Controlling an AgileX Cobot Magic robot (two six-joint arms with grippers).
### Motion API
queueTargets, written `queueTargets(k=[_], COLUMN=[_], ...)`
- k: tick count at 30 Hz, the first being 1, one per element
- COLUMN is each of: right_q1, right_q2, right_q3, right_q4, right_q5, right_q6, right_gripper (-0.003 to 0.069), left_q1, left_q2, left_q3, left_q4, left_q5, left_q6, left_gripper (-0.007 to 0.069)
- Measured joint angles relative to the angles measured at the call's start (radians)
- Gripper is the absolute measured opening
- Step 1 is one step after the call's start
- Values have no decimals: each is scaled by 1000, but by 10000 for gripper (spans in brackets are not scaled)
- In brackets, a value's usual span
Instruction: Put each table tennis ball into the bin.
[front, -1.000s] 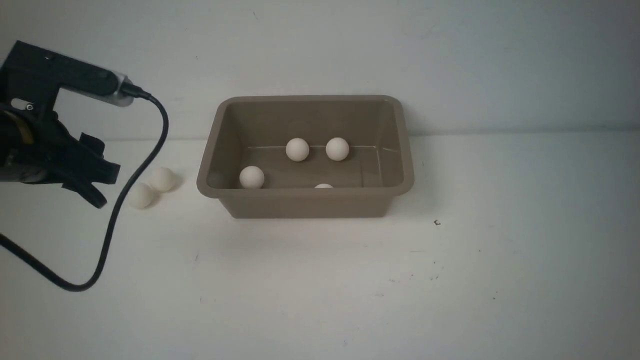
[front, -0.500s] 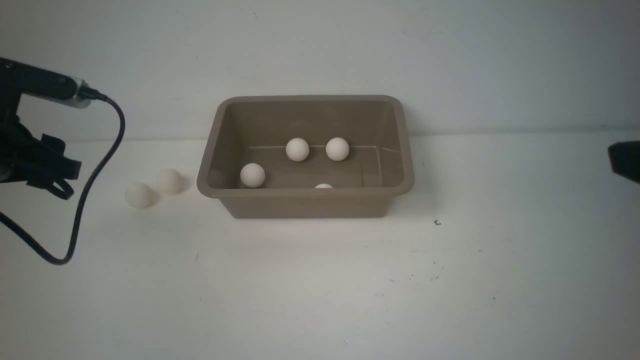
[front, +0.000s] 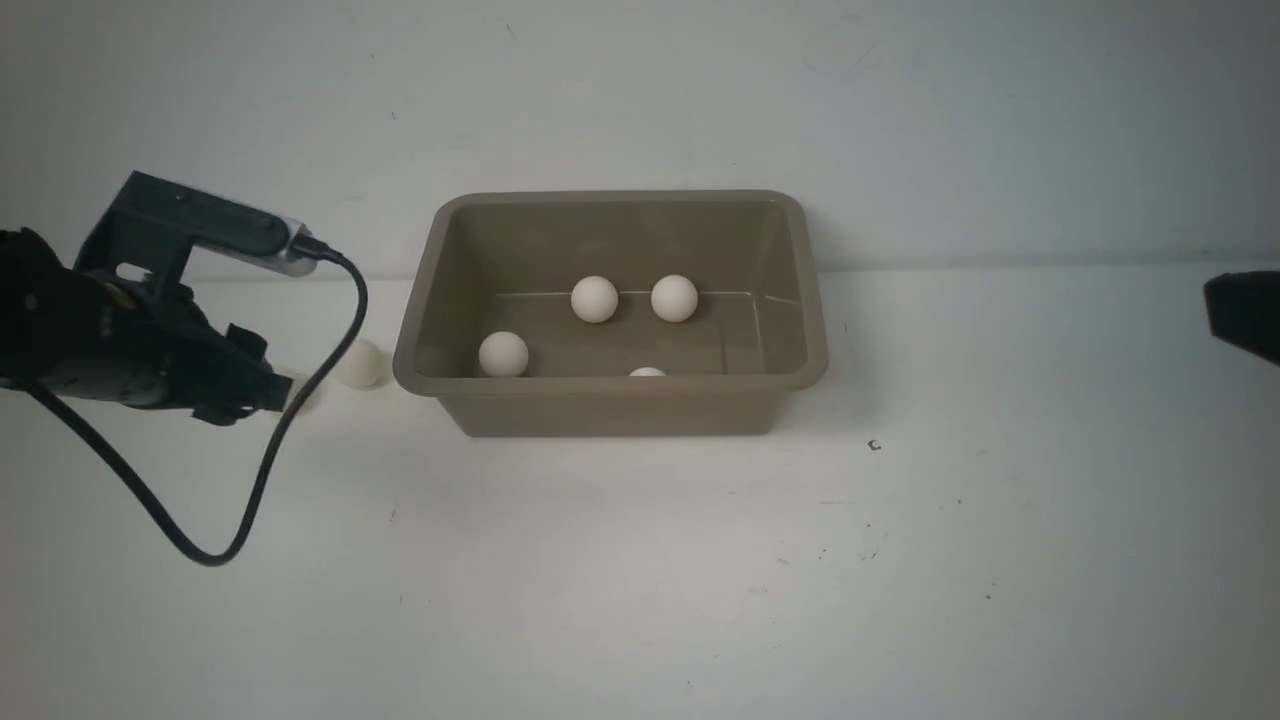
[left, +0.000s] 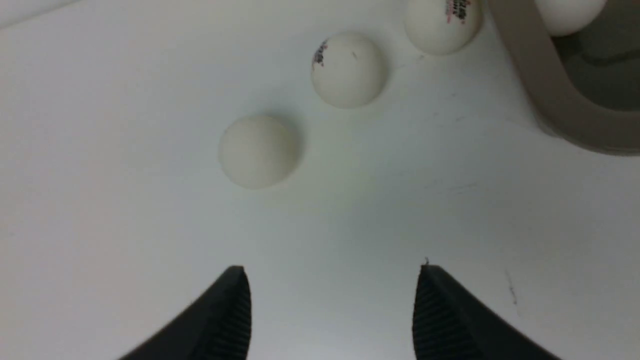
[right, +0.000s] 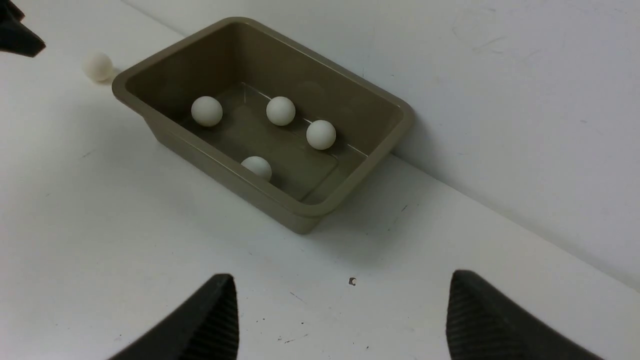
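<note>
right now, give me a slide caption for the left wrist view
Open left gripper over the table, three table tennis balls lying loose outside the bin.

Soft, even, cool light covers the desk (front: 640, 600), dimming toward the front view's corners. The bin (front: 610, 408) casts only a faint, diffuse shadow along its near side. Close to the lens, the left tool (left: 330, 270) looks soft-edged and out of focus.

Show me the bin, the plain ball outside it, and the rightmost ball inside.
bin (front: 560, 386), front view, near rim.
plain ball (left: 260, 151), left wrist view, its middle.
rightmost ball inside (front: 674, 298), front view, its middle.
</note>
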Motion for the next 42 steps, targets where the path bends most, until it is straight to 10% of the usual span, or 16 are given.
queueTargets(k=[26, 42], right_q1=[0, 0], right_q2=[0, 0], right_q3=[0, 0], right_q4=[43, 71], right_q5=[1, 21], right_q6=[1, 16], right_gripper=[507, 507], left_q1=[169, 207], left_q2=[61, 425], left_q3=[-293, -690], left_q4=[-293, -205], left_q5=[331, 622], left_q6=[538, 477], left_gripper=[394, 398])
